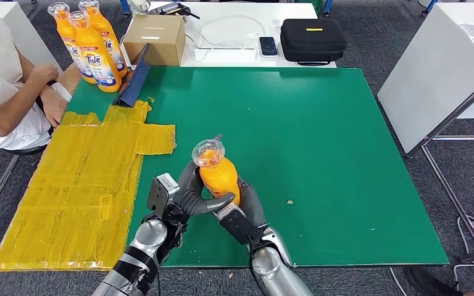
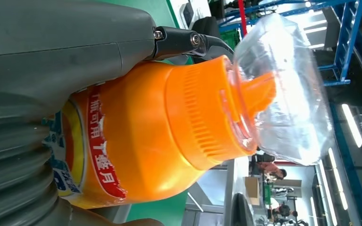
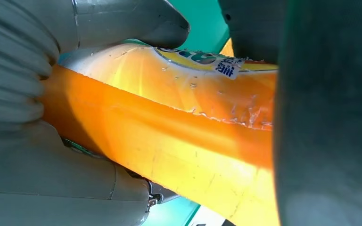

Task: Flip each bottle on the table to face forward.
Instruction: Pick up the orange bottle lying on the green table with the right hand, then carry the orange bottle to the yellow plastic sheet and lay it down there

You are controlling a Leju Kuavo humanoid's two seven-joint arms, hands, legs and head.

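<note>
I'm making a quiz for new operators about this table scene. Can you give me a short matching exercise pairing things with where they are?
Things:
1. held bottle
2. cardboard box
3. black case
4. yellow sheet

Places:
A. white table, right side
B. between both hands
C. left part of the green table
D. white table, beside the standing bottles

Pairs: 1-B, 2-D, 3-A, 4-C

Readable print on the detergent bottles.
"Tide" on the label of an upright orange bottle (image 1: 96,61) at the far left; red band of Chinese characters on the held bottle (image 2: 136,141), not clearly legible.
</note>
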